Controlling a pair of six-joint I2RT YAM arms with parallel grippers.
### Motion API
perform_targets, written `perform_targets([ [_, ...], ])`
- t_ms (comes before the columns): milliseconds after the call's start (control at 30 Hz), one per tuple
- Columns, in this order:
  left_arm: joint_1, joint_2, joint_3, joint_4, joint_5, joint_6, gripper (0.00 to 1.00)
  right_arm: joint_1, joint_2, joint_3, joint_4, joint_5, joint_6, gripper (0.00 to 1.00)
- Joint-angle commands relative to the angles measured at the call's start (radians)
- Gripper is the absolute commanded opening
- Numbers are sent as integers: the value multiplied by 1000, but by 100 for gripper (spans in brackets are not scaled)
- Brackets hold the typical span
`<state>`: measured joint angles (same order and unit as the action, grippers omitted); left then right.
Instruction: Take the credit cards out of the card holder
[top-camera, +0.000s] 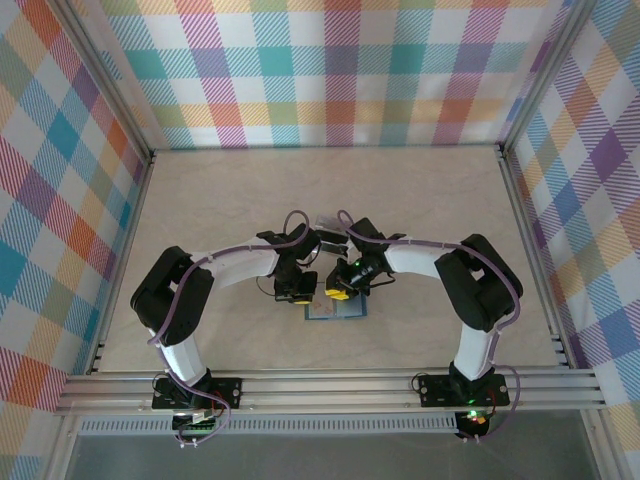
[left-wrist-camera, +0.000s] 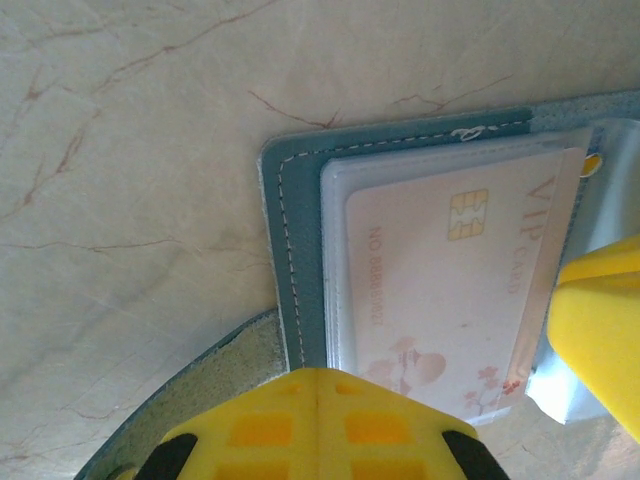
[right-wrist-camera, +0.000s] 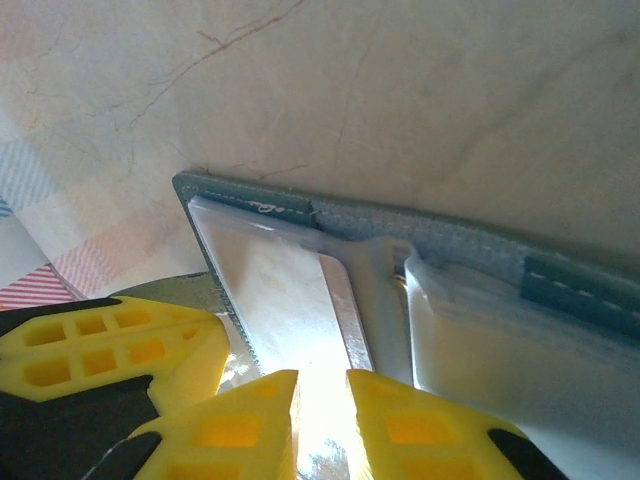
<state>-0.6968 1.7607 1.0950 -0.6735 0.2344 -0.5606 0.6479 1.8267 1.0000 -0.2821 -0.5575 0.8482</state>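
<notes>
The teal card holder (top-camera: 335, 313) lies open on the table between both grippers. Its stitched teal edge (left-wrist-camera: 300, 250) frames a clear sleeve holding a pale glossy credit card (left-wrist-camera: 440, 290) with a chip and "VIP" lettering. My left gripper (left-wrist-camera: 318, 375) (top-camera: 300, 290) is shut, its tips down at the holder's left side with nothing between them. My right gripper (right-wrist-camera: 322, 385) (top-camera: 340, 290) has a narrow gap between its fingers, over a silvery reflective card (right-wrist-camera: 270, 290) in the holder (right-wrist-camera: 260, 205). One of its fingers (left-wrist-camera: 600, 320) overlaps the sleeve's right end.
Plaid walls and an aluminium frame (top-camera: 130, 130) close in the marbled table on three sides. A small flat dark and pale item (top-camera: 325, 221) lies just behind the two wrists. The left gripper's yellow finger (right-wrist-camera: 100, 345) sits close beside the right gripper.
</notes>
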Motion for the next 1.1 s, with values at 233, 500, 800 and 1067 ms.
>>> perform_targets([
  [233, 13, 21, -22, 15, 14, 11, 0, 16, 34, 21, -39, 18, -33, 19],
  [500, 13, 17, -21, 7, 11, 10, 0, 20, 12, 51, -171, 141, -87, 21],
  [800, 13, 13, -1, -2, 19, 12, 0, 19, -54, 54, -169, 129, -81, 24],
  [1067, 13, 17, 43, 5, 55, 11, 0, 19, -18, 44, -180, 142, -97, 25],
])
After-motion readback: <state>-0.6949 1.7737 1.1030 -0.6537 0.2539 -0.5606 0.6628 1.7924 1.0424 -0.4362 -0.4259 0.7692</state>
